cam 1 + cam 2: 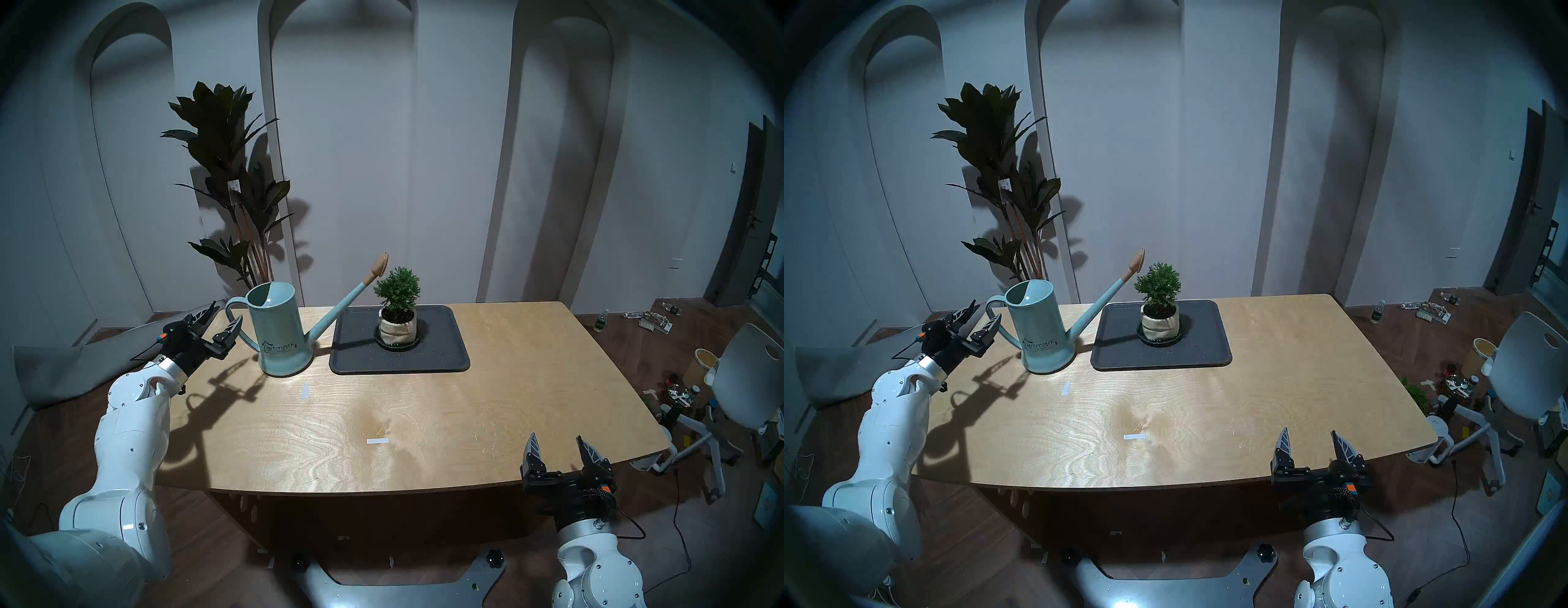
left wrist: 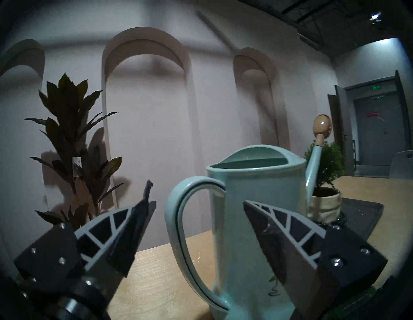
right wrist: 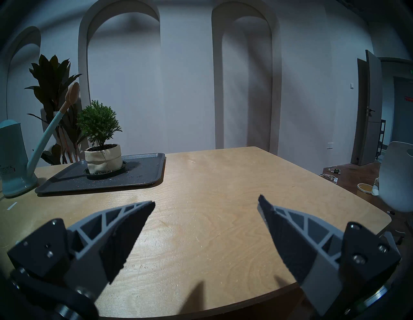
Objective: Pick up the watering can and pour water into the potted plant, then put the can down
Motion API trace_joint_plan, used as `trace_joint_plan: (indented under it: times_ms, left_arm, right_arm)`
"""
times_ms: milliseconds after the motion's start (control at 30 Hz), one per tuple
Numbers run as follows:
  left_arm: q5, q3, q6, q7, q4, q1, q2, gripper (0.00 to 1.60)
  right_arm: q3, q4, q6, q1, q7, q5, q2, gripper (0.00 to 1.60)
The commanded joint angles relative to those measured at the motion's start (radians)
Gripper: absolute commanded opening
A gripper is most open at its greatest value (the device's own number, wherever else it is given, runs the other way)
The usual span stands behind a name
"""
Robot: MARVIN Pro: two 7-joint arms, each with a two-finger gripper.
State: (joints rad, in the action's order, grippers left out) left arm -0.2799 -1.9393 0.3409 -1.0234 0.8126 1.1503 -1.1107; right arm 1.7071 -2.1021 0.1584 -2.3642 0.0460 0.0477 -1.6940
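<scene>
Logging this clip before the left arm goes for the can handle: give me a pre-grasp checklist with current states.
1. Left gripper open: ok.
2. Loop handle between its fingers: ok in the left wrist view; contact cannot tell.
3. Watering can upright on the table: ok.
4. Potted plant upright on its saucer in the dark tray: ok.
5. Right gripper open, at the near edge, clear of the can: ok.
6. Water level in can: cannot tell.

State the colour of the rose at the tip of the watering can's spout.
Tan: the rose on the pale teal watering can shows best in the left wrist view.
</scene>
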Motion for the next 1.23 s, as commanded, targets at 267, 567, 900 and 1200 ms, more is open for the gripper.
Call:
trace_joint_plan:
  times_ms: [267, 567, 900, 1200]
  left_arm:
    - [-0.045, -0.067, -0.189, -0.102, 0.177, 0.178, 0.046, 1.60]
    - [-0.067, -0.097, -0.203, -0.011, 0.283, 0.189, -0.055, 1.60]
    - [-0.071, -0.084, -0.231, 0.055, 0.417, 0.266, -0.154, 1.60]
    - [-0.068, -0.109, -0.243, 0.105, 0.499, 0.329, -0.188, 1.60]
  right_arm:
    - [0.000, -0.013, 0.005, 0.008, 0.001, 0.000, 0.001, 1.60]
    - [0.001, -0.009, 0.003, 0.014, 0.000, -0.002, 0.002, 1.60]
    - [-0.032, -0.076, 0.015, 0.091, 0.018, -0.003, 0.012, 1.60]
    - [-0.068, -0.080, 0.006, 0.132, 0.036, 0.000, 0.033, 1.60]
